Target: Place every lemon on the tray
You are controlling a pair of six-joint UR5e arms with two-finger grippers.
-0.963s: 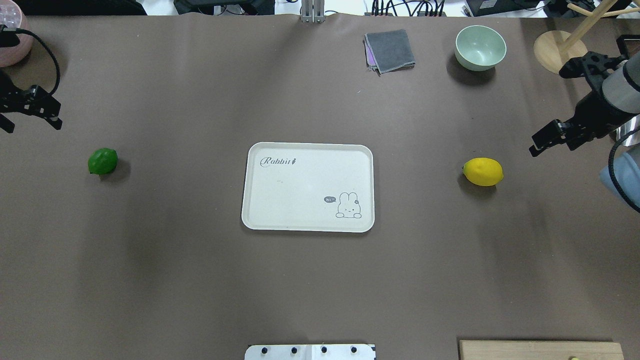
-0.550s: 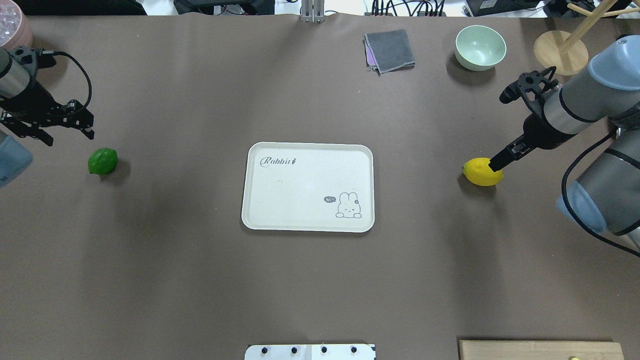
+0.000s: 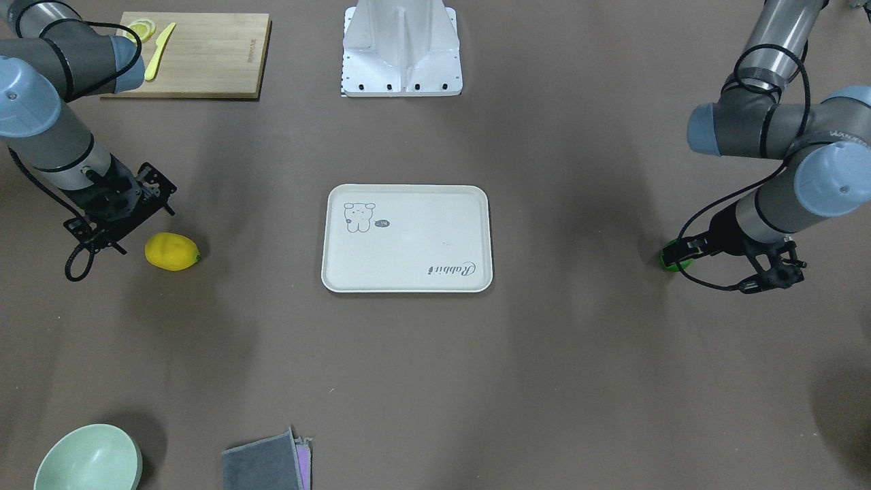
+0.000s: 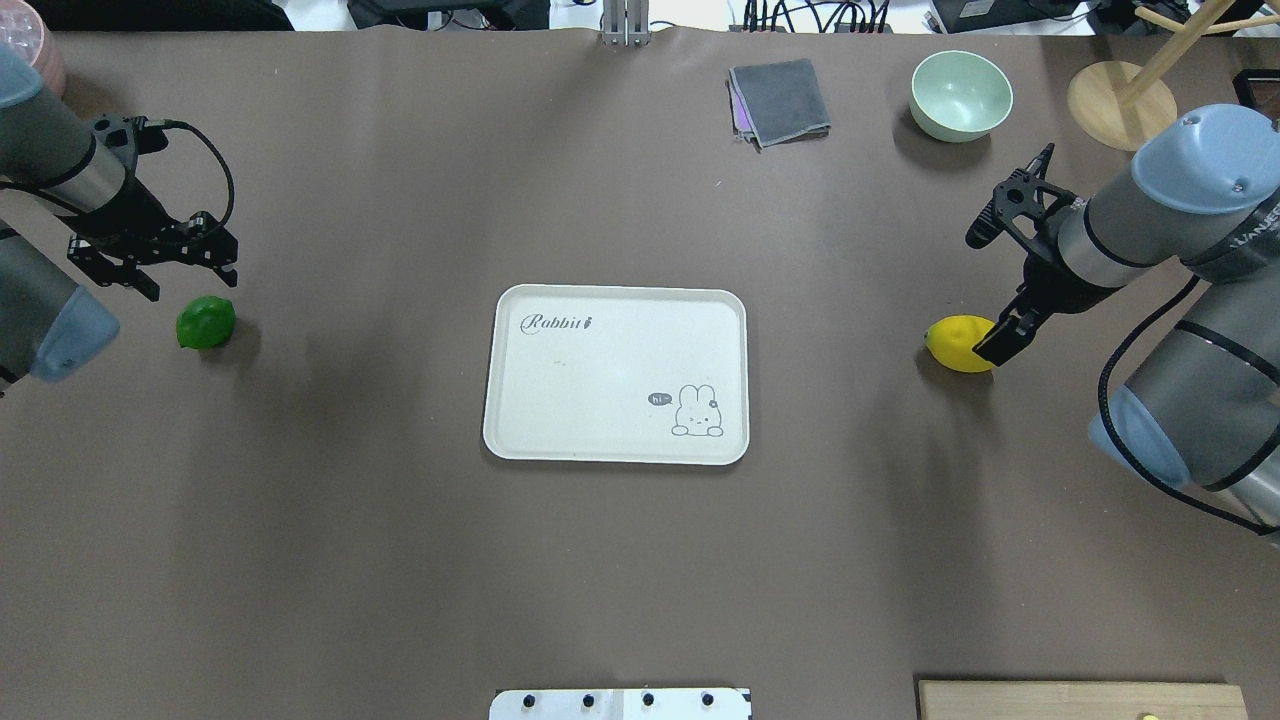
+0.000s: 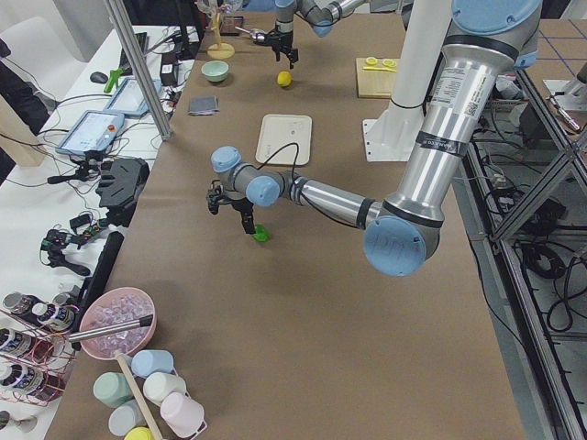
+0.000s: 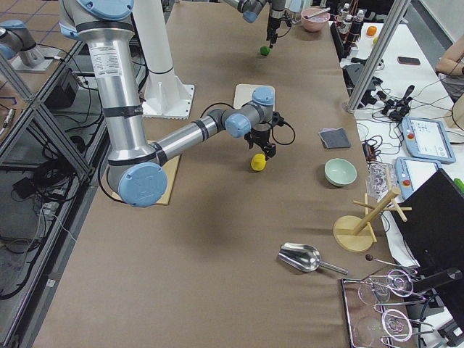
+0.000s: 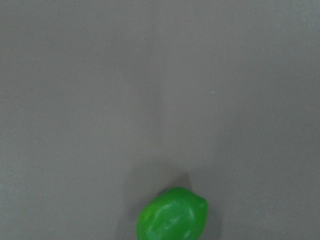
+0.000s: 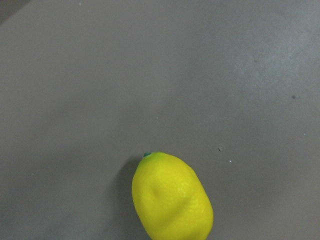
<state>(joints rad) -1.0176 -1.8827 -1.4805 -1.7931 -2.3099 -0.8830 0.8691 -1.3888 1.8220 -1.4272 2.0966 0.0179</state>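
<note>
The cream tray (image 4: 600,360) lies at the table's middle with nothing on it; it also shows in the front view (image 3: 408,238). The green lemon (image 4: 206,322) lies on the table left of it, and the yellow lemon (image 4: 955,343) lies to its right. My left gripper (image 4: 170,268) hovers open just behind the green lemon (image 7: 172,216), not touching it. My right gripper (image 4: 995,340) hovers open over the right end of the yellow lemon (image 8: 172,197). Neither wrist view shows fingers. Both grippers are empty.
A pale green bowl (image 4: 960,95), a folded grey cloth (image 4: 780,100) and a wooden stand (image 4: 1120,100) sit at the back right. A wooden cutting board (image 3: 204,58) with lemon slices (image 3: 141,28) and a yellow knife (image 3: 160,50) lies near the robot base (image 3: 401,51).
Both arms have swung in from the table's sides. The left gripper moved right to the green lemon. The right gripper moved left and down to the yellow lemon. Neither lemon has moved.
</note>
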